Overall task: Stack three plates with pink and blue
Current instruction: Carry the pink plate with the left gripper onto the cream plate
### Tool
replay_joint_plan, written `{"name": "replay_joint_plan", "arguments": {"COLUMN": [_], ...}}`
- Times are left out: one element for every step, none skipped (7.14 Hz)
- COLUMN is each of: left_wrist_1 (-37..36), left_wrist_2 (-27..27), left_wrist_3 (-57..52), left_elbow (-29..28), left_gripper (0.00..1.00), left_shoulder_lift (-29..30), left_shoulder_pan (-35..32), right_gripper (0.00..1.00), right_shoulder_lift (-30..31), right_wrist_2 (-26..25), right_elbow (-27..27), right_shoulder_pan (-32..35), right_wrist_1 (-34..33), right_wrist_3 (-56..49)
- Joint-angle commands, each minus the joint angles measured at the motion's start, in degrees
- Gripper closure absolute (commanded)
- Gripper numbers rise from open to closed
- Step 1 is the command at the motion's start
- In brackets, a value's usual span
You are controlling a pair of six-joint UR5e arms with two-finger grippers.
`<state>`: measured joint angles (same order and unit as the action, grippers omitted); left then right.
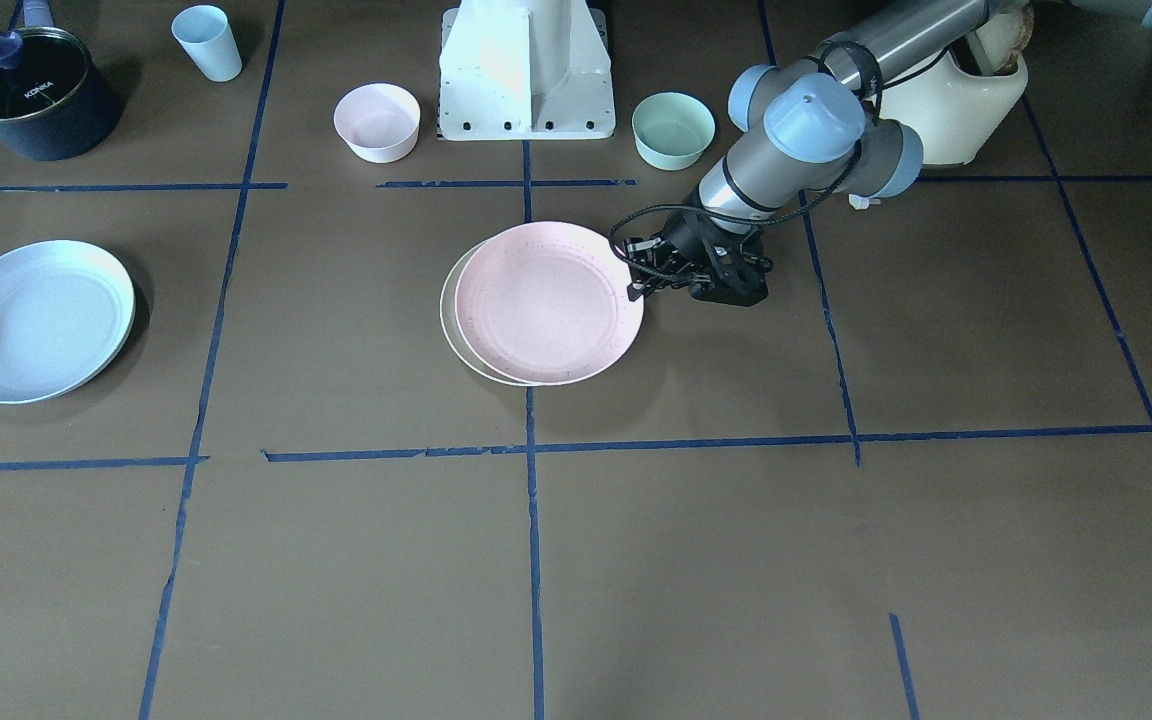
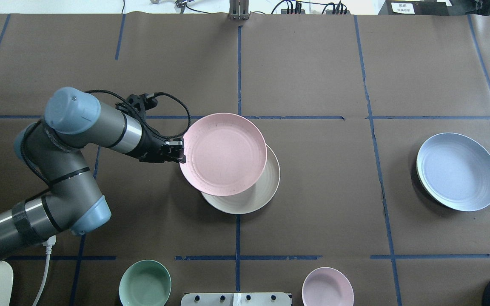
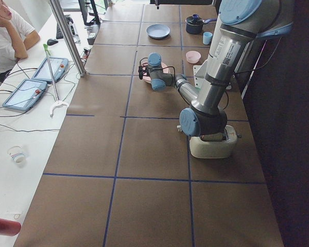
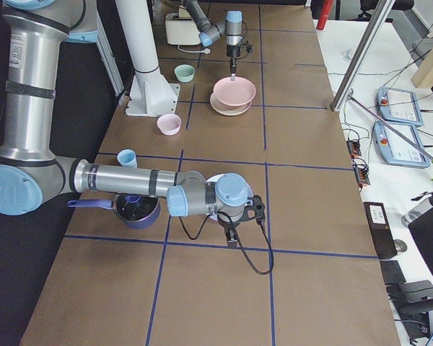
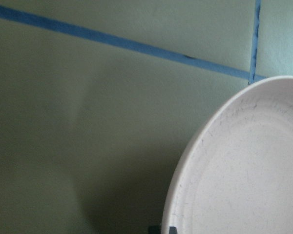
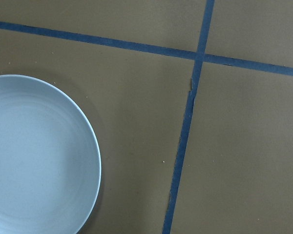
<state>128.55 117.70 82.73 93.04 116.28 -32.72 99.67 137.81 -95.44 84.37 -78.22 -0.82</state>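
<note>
The pink plate (image 1: pixel 548 316) lies tilted and offset over the cream-green plate (image 2: pixel 253 197) at the table's middle; it also shows in the overhead view (image 2: pixel 223 154). My left gripper (image 2: pixel 180 152) is shut on the pink plate's rim on the robot's left side; the left wrist view shows that rim (image 5: pixel 244 170) close up. The blue plate (image 2: pixel 457 171) lies alone far to the robot's right, also in the front view (image 1: pixel 34 320) and the right wrist view (image 6: pixel 34 156). My right gripper (image 4: pixel 233 241) hangs beside the blue plate; I cannot tell whether it is open or shut.
A pink bowl (image 1: pixel 377 121) and a mint bowl (image 1: pixel 673 130) flank the robot base (image 1: pixel 526 70). A blue cup (image 1: pixel 207 42) and a dark lidded pot (image 1: pixel 31 90) stand behind the blue plate. A cream appliance (image 1: pixel 966 100) sits under the left arm.
</note>
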Motion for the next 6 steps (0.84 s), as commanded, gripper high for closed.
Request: {"name": "replay_joint_plan", "arguments": {"left_wrist_1": [-2.85, -3.74, -3.83, -4.44, -7.23, -8.65], "left_wrist_2": [-0.55, -0.63, -0.37, 0.94, 7.04, 12.24], "left_wrist_3": [0.06, -0.55, -0.73, -1.51, -8.65, -18.91], "left_elbow": [-0.49, -0.58, -0.49, -0.49, 0.29, 0.73], "left_gripper": [0.81, 0.01, 0.0, 0.0, 0.0, 0.0], "left_shoulder_lift": [2.01, 2.28, 2.11, 1.06, -1.04, -3.67], "left_shoulder_pan": [1.6, 1.6, 1.26, -1.27, -7.3, -14.67], "right_gripper": [0.0, 0.0, 0.0, 0.0, 0.0, 0.0], "right_shoulder_lift": [0.0, -0.09, -0.35, -0.44, -0.44, -0.44], "right_wrist_2": [0.0, 0.0, 0.0, 0.17, 0.26, 0.26], "right_elbow": [-0.01, -0.01, -0.27, -0.54, -0.89, -0.89], "right_shoulder_pan": [0.0, 0.0, 0.0, 0.0, 0.0, 0.0], "right_wrist_1": [0.0, 0.0, 0.0, 0.0, -0.09, -0.09], "right_wrist_3": [0.03, 0.03, -0.06, 0.29, 0.38, 0.38]}}
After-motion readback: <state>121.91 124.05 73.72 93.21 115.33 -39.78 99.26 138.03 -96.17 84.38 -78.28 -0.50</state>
